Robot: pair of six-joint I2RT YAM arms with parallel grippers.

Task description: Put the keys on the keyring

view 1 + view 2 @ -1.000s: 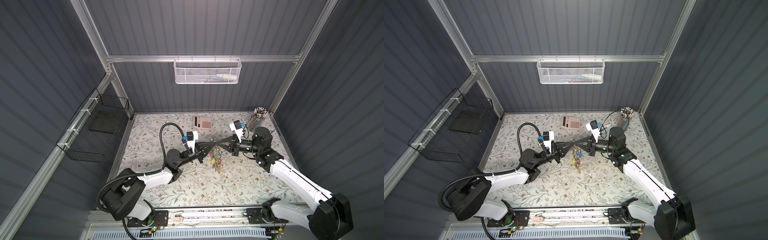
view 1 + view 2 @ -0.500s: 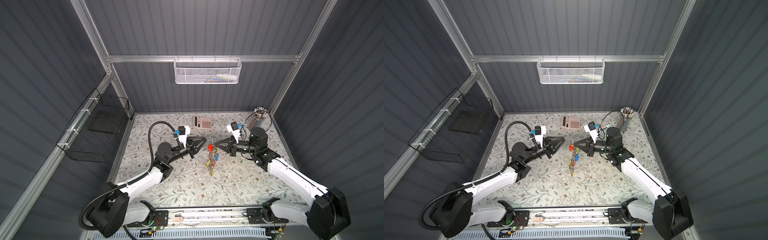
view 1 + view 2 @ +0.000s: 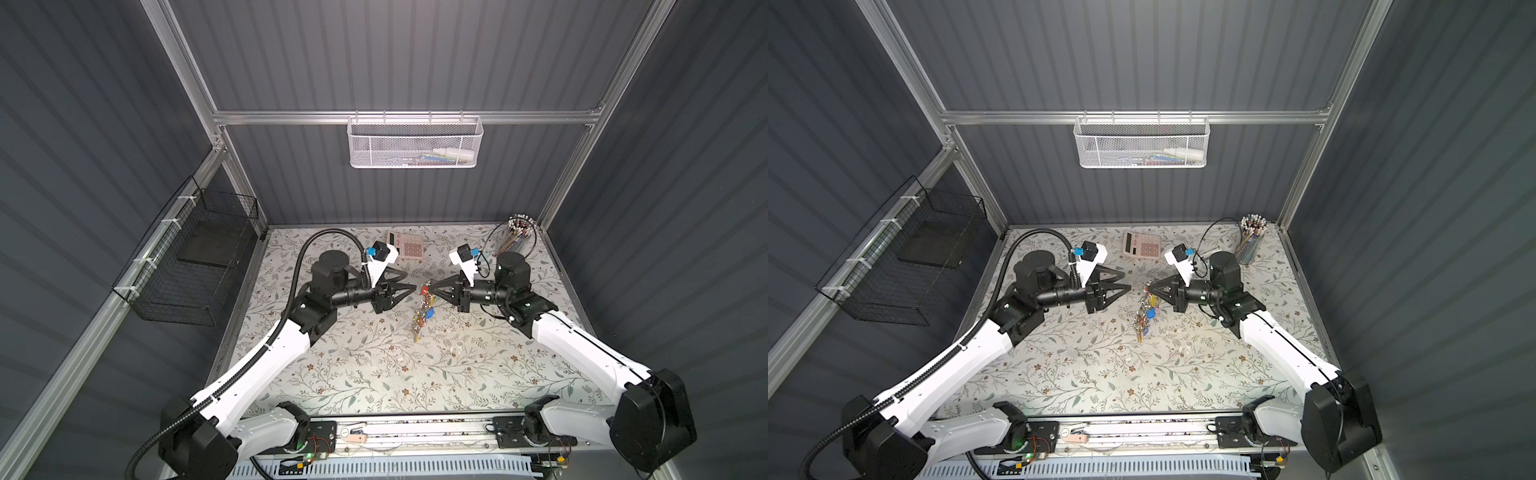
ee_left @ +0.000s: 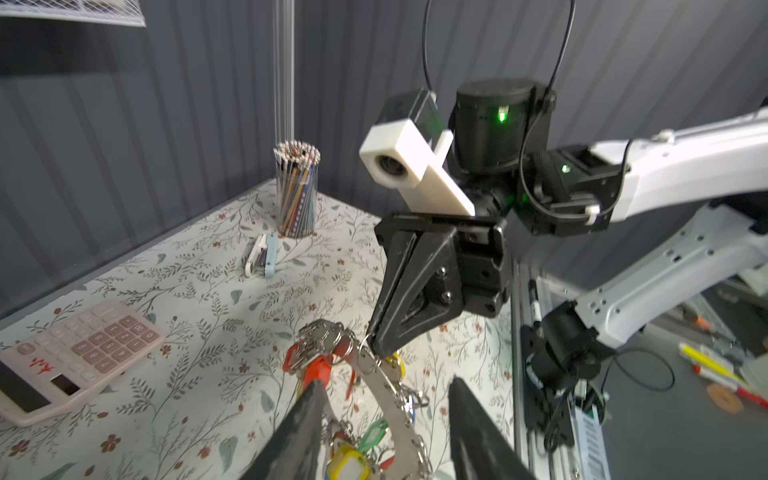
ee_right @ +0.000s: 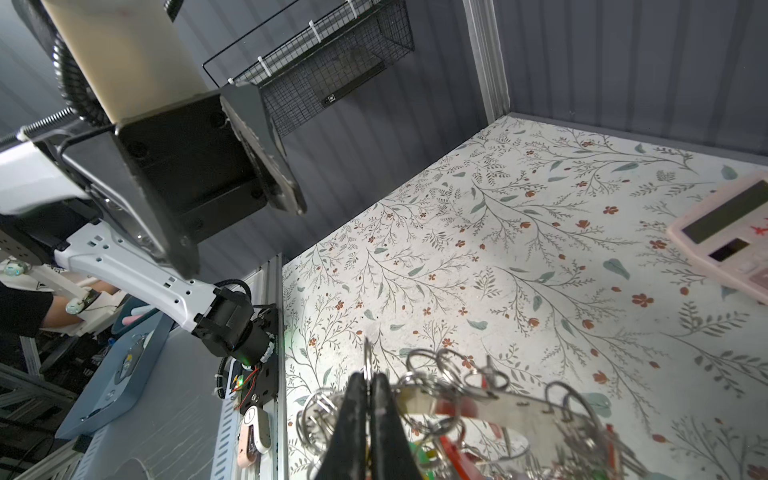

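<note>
Two grippers meet nose to nose above the middle of the worktop (image 3: 374, 374). In both top views your left gripper (image 3: 410, 281) comes in from 9 o'clock and your right gripper (image 3: 428, 286) from 3 o'clock. The keyring (image 3: 423, 309) hangs between them.

Your right fingers (image 5: 351, 419) are fully closed. They pinch a thin split ring (image 5: 367, 359), which stands edge-on between the tips. That split ring sits near the upper end of the keyring, so this grip carries the keyring. From the right tips the keyring trails toward 6 o'clock in a top view. You cannot tell whether its lower end rests on the worktop or hangs clear.

Your left fingers (image 4: 305, 419) are roughly half open and hold nothing. Their tips stop just short of the keyring, on its 9 o'clock side, level with its upper end. In the left wrist view you look through the gap onto the flat silver keyring.

More split rings and the keys (image 3: 1140, 328) hang all along it. In the left wrist view you can read a red tag (image 4: 318, 370) near the upper end, with a green tag (image 4: 374, 430) and a yellow tag (image 4: 348, 462) lower down. You cannot tell whether the yellow-tagged key is threaded on or only lies against the keyring.

Reference items: the calculator (image 3: 409, 247) lies at 12 o'clock from the keyring, well apart. The pencil cup (image 3: 515, 235) stands toward 2 o'clock, in the corner.
</note>
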